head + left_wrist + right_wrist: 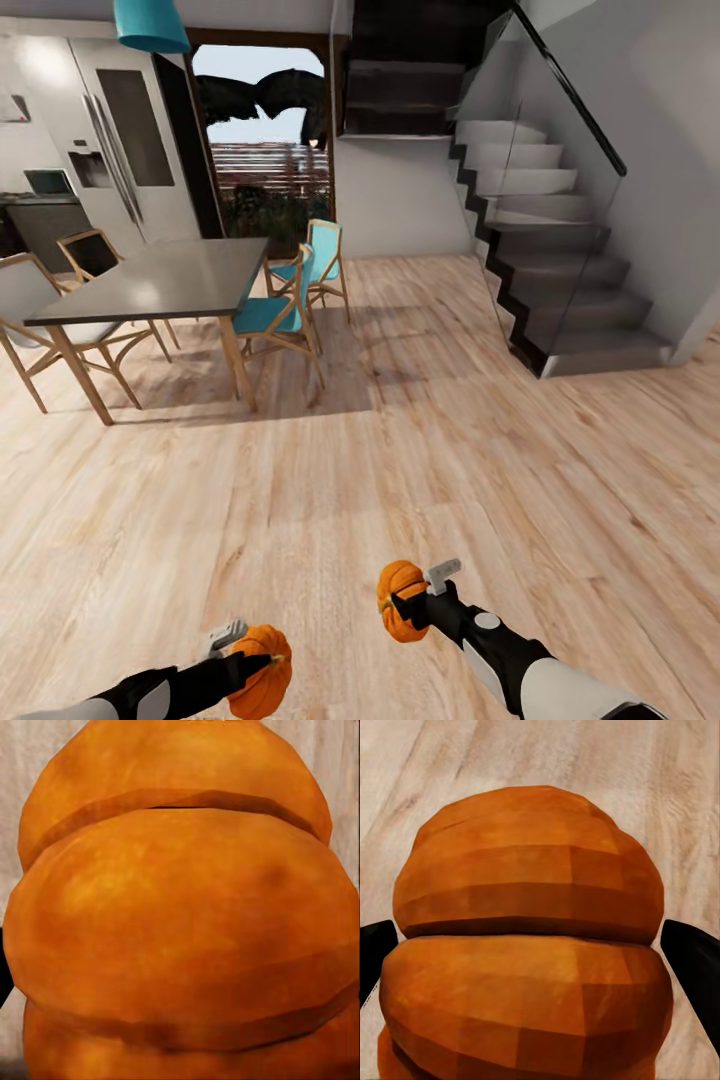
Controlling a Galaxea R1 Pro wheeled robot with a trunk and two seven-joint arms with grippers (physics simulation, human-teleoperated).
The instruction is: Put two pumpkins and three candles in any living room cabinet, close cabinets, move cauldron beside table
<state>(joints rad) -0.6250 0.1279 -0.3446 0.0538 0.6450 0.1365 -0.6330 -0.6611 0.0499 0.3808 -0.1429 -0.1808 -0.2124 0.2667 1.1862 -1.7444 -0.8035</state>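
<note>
Pale wood floor (400, 450) runs from the robot's base all the way to the far walls, and nothing lies on the stretch just ahead. Nearest the camera, low in the head view, the left gripper (262, 668) is pinched on one pumpkin (262, 672), held out over the boards; in the left wrist view that pumpkin's orange ribs (180, 915) sit right against the lens. Just beside it, a little further forward, the right gripper (403, 603) is clamped on the second pumpkin (400, 598), and the right wrist view has a black finger (694, 975) pressed to its flank, with another at the opposite flank and bare floor beyond.

Further off on the robot's left stands a dining table (150, 285) with a dark top, ringed by wooden chairs, two of them with teal seats (265, 315). To the right a staircase (560, 280) climbs behind a glass panel. Farthest back are a tall pale fridge (125, 140) and a doorway (265, 150) opening onto greenery.

My reading is that the carrying step is in hand: both pumpkins are picked up and on their way, but the cabinet is nowhere ahead. Next the base likely has to turn and drive toward the living room until the low dark unit comes into sight, keeping both grips firm, before a drawer can be opened to take them.
</note>
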